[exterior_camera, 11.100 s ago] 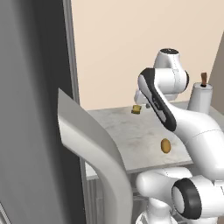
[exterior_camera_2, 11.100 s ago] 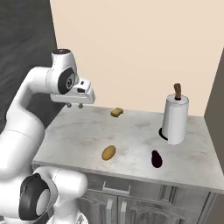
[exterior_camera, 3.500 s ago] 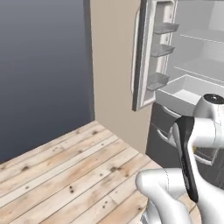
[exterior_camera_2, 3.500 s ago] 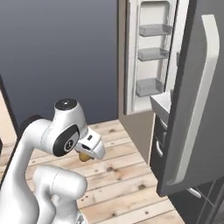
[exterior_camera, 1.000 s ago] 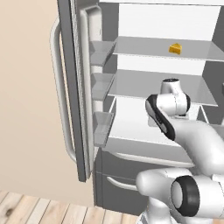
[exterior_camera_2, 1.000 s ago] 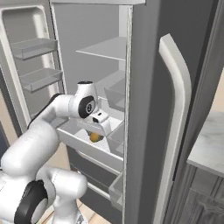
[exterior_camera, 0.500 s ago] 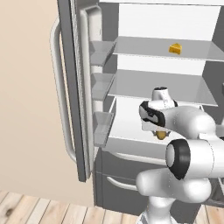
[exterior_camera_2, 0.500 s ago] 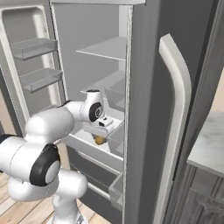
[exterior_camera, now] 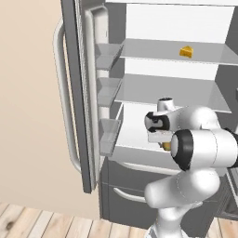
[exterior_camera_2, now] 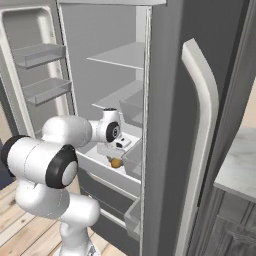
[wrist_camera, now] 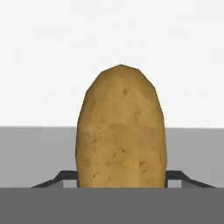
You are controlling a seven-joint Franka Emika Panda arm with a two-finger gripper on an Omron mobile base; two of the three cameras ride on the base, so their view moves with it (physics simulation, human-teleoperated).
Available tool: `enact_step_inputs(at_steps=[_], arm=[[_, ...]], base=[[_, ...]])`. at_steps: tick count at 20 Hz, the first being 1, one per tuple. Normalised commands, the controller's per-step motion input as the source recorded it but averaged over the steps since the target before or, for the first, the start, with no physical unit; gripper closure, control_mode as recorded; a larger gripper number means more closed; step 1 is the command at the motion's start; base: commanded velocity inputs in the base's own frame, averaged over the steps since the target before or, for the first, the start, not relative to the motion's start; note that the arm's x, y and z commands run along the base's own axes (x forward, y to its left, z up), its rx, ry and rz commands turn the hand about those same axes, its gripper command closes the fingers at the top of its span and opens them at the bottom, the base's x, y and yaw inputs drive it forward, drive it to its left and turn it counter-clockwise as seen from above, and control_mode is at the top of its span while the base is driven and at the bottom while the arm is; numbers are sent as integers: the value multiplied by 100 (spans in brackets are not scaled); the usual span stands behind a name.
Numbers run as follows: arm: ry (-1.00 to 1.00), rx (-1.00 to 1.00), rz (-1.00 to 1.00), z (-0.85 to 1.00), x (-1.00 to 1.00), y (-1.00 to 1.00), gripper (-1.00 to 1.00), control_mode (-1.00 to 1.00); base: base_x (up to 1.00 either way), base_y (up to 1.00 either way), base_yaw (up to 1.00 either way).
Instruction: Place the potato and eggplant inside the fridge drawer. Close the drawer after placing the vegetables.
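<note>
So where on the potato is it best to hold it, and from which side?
Across the narrow middle of the potato, coming in from the side, at right angles to its long axis, as the gripper does: the oval's flatter flanks suit two fingers.

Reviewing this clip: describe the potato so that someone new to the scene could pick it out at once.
Start at the open fridge and go down to the pulled-out drawer under the glass shelves. Above it, the claw grips the potato, an orange-brown oval; the yellow cheese wedge sits far higher, on the upper shelf.

Open grey fridge [exterior_camera: 83, 93], glass shelves [exterior_camera: 176, 51], beige wall [exterior_camera: 28, 93], wooden floor [exterior_camera: 37, 223]
</note>
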Motion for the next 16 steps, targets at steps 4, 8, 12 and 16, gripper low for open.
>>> enact_step_inputs(at_steps=[4, 8, 12, 16], arm=[[3, 0, 0, -37, -34, 8, 100, -100], [4, 4, 3, -12, -50, 0, 100, -100], [0, 6, 1, -12, -69, 0, 100, -100], [1, 5, 1, 0, 30, -19, 100, -100]], base=[[0, 0, 0], [0, 0, 0], [0, 0, 0], [0, 0, 0]])
